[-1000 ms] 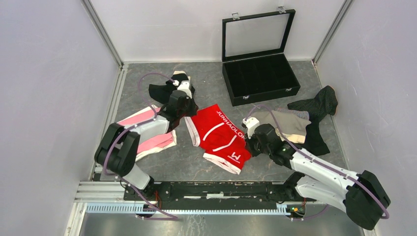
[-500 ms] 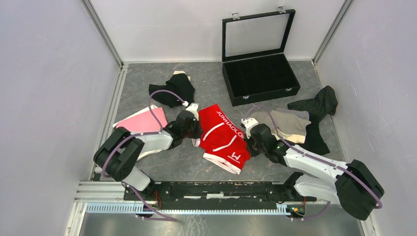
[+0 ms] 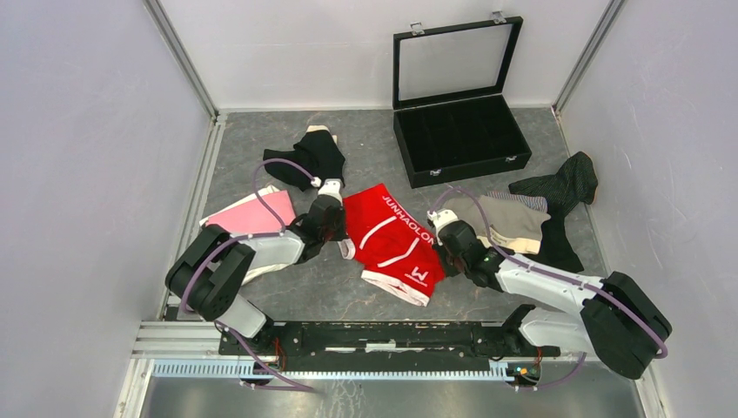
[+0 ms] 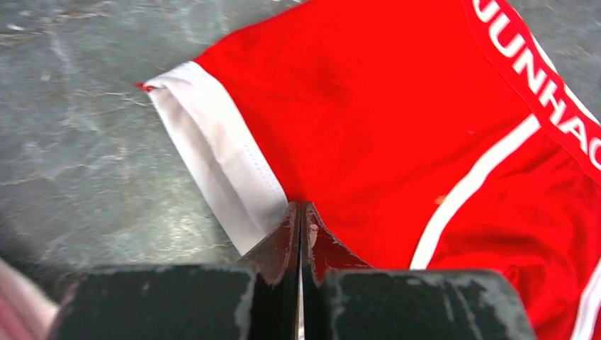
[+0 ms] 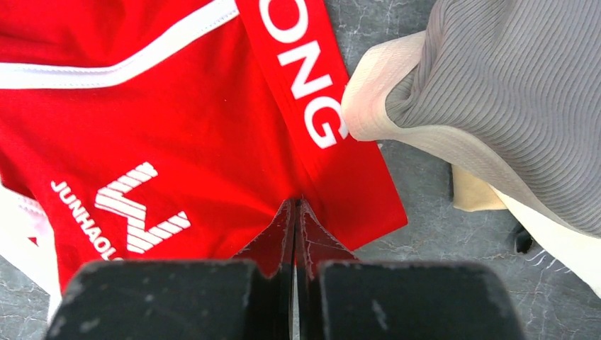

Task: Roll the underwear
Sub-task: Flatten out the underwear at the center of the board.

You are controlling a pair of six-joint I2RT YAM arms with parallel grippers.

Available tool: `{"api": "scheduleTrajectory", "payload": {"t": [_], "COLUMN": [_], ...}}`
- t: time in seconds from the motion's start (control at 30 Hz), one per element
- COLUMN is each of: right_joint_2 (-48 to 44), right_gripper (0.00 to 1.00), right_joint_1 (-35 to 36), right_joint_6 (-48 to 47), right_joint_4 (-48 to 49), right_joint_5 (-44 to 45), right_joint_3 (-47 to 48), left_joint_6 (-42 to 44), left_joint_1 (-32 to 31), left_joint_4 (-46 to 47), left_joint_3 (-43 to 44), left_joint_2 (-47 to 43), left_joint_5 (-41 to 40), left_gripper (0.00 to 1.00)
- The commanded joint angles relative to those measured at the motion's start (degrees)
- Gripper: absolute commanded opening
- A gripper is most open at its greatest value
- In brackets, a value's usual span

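1. We see the red underwear [image 3: 392, 239] lying flat mid-table [image 3: 348, 287], between the two arms. Its long axis runs diagonally from far left to near right.
2. Its lettered waistband faces far-right and its white leg hems face near-left.
3. The left gripper [image 4: 300, 212] has its jaws pressed together, pinching cloth where the white hem meets the red.
4. The right gripper [image 5: 295, 209] is likewise clamped, on the waistband's near end.
5. The case [image 3: 470, 171] stands at the far side with its lid upright. We make out only dark cells in its divided tray.
6. Outside it lie the black garment [image 3: 318, 157], the pink garment [image 3: 252, 213], the beige garment [image 3: 513, 222] just beside the waistband, and the pinstriped garment [image 3: 566, 183].
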Motion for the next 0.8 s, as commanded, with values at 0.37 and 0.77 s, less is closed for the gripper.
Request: {"api": "scheduleTrajectory", "payload": {"t": [0.37, 0.77], "right_joint_2": [-6.8, -4.6], "right_gripper": [0.0, 0.0], "right_joint_1": [0.2, 0.2], "right_joint_6": [-0.9, 1.9], "right_joint_4": [1.0, 2.9], "right_joint_5": [-10.6, -7.2], "right_joint_3": [-0.1, -1.6], "left_joint_6": [-0.8, -10.3], "left_joint_1": [-6.5, -26.2], "left_joint_4": [-6.0, -2.0], "left_joint_3": [6.0, -3.3], "left_joint_2": [-12.4, -13.7], "left_joint_5": [2.4, 3.0], "left_gripper": [0.15, 0.02]}}
